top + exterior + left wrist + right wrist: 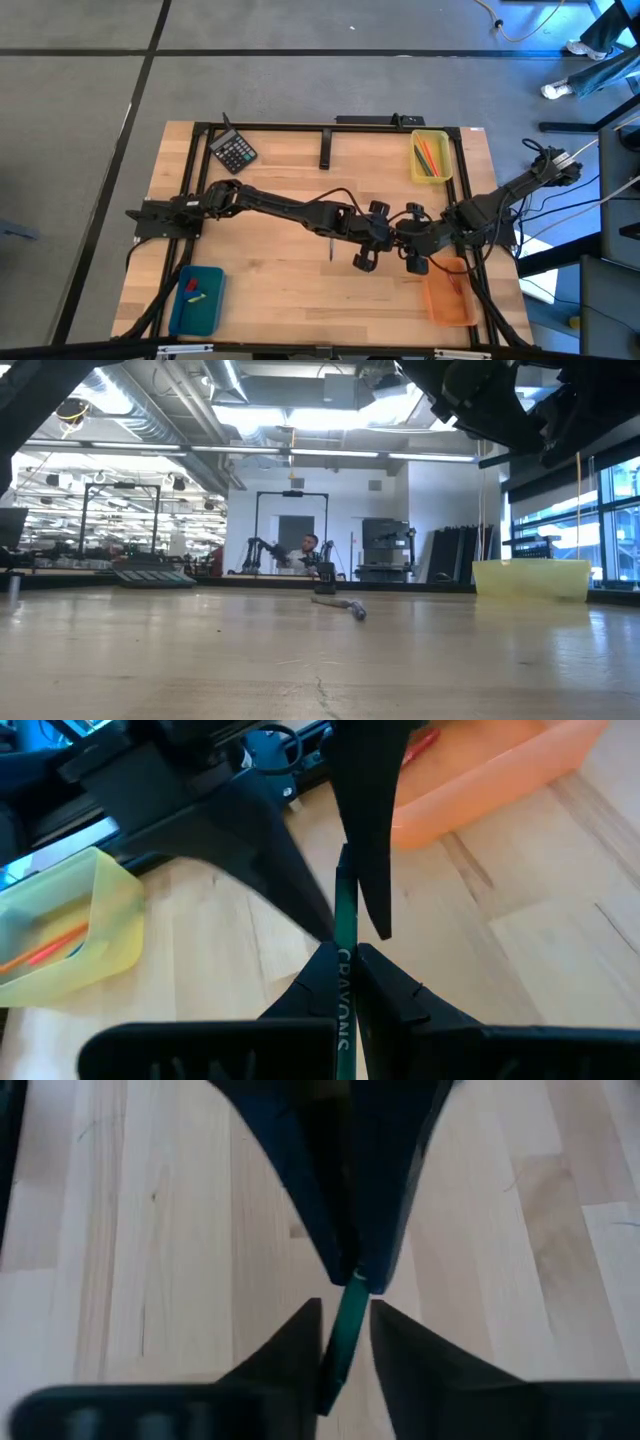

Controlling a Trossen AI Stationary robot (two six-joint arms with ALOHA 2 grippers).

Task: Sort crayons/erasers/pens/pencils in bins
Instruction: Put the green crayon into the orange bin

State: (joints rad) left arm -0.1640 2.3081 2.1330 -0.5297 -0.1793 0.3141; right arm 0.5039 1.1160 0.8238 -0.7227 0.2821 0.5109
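Meeting at mid-table in the high view, a little right of centre, left gripper [345,958] and right gripper [346,1310] tip to tip. Clenched on a green crayon [345,915], the left pair, white lettering "CRAYONS" readable along the wrapper between its fingers. Flanking the crayon's other end, the right pair, not clamped: a sliver of wood visible between the crayon and one finger in the right wrist view. Held clear above the wooden table [280,280], that green crayon, bridging both grippers.

Sitting at upper right of the high view, the yellow bin [447,160], with orange and green crayons [430,155] lying lengthwise inside. Lying at lower right, just below the right gripper, the orange bin [445,305]; something red glimpsed in it from the left wrist view, too blurred to name. Resting at lower left, the teal bin [205,310], holding small red and yellow-green erasers [193,290]. Lying loose on the table just left of the grippers, below the left arm, a slim dark stick [331,246], pen or pencil impossible to tell. Placed at upper left, near the table's back edge, a black calculator [235,152].
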